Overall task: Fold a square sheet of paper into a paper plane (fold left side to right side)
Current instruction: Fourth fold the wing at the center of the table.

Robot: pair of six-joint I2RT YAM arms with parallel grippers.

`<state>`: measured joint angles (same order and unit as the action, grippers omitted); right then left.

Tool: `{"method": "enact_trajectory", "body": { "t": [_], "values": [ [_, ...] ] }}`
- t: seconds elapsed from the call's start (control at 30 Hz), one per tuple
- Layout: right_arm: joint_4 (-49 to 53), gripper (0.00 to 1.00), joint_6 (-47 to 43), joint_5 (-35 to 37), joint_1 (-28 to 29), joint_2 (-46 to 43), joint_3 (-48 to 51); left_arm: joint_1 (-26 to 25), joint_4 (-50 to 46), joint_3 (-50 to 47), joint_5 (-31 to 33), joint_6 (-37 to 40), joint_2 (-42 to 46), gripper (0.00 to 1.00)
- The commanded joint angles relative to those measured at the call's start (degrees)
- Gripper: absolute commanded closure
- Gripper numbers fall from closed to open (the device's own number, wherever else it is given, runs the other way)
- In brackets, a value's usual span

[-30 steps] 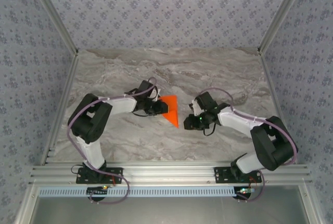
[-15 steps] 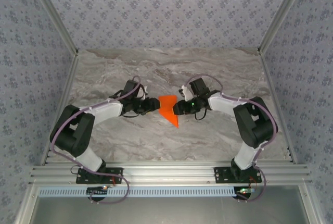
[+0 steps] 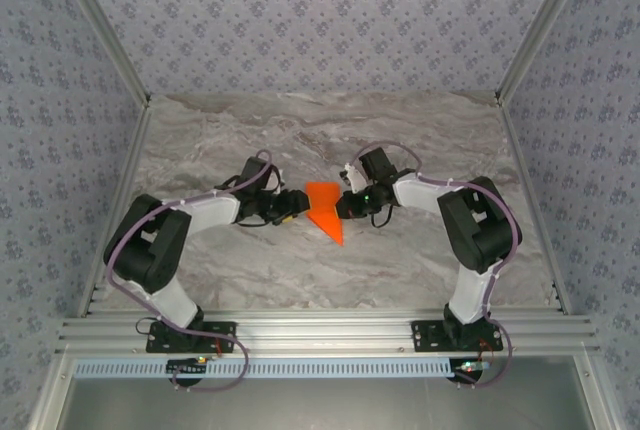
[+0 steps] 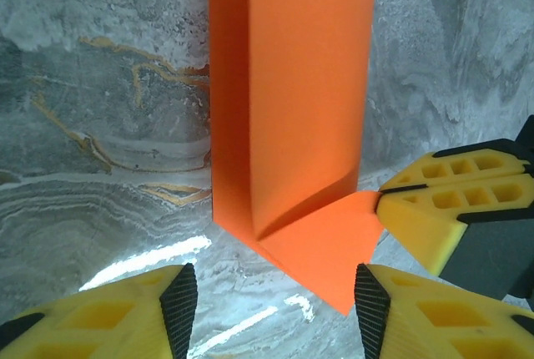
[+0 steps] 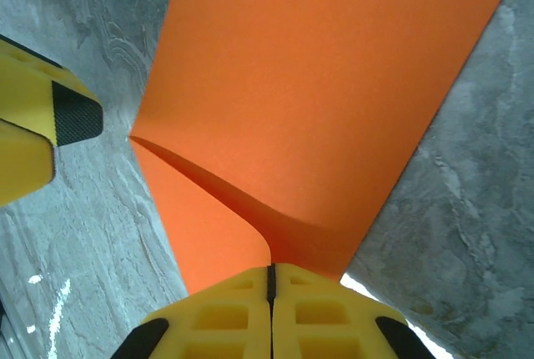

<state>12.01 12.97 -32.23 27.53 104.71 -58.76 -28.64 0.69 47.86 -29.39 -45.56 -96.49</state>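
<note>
The square sheet of paper [image 3: 325,208] is bright orange and lies mid-table, folded into a pointed paper plane shape whose tip points toward the arms. My right gripper [image 3: 342,206] is shut on the paper's right edge. In the right wrist view its jaws [image 5: 269,271] pinch a raised flap of the paper [image 5: 317,100]. My left gripper [image 3: 297,206] stands open just left of the paper. In the left wrist view its pads [image 4: 179,300] flank the paper's near corner [image 4: 325,250] without touching it. The paper's right flap lifts toward the right gripper's yellow fingers [image 4: 442,209].
The marble tabletop [image 3: 400,140] is bare around the paper. Aluminium frame rails [image 3: 320,335] run along the near edge, with patterned walls behind and at both sides. The two grippers face each other closely across the paper.
The right arm swung in from the right and its jaws closed on the paper's right edge. The left gripper let go of the paper, opened wider and drew back slightly left.
</note>
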Motion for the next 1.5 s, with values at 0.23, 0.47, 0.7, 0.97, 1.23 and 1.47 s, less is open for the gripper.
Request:
{"method": "enact_trajectory", "body": {
  "t": [0.23, 0.47, 0.7, 0.97, 1.23, 1.47],
  "values": [
    [1.11, 0.96, -0.49, 0.72, -0.58, -1.16, 0.84, -2.92, 4.59, 6.47, -2.6, -2.88, -7.47, 0.48],
    [1.0, 0.74, -1.39, 6.41, -0.95, -7.21, 3.02, -4.31, 5.9, 9.02, -3.13, -4.35, -9.42, 0.69],
    [3.68, 0.52, -3.82, 15.56, 3.07, -17.41, 6.27, -4.49, 5.26, 9.44, -3.01, -6.23, -8.38, 0.69],
    [-1.38, 0.47, -0.97, 27.37, 14.7, -15.37, 8.39, -4.51, 3.89, 10.71, -2.96, -8.52, -8.1, 0.66],
    [-2.29, 0.46, -0.55, 32.32, 18.35, -8.72, 5.95, -4.48, 0.28, 13.48, -3.13, -9.88, -8.63, 0.64],
    [-2.52, 0.49, -0.45, 34.28, 19.18, -6.99, 5.42, -4.4, 0.54, 14.12, -4.11, -10.54, -9.16, 0.65]
  ]
}}
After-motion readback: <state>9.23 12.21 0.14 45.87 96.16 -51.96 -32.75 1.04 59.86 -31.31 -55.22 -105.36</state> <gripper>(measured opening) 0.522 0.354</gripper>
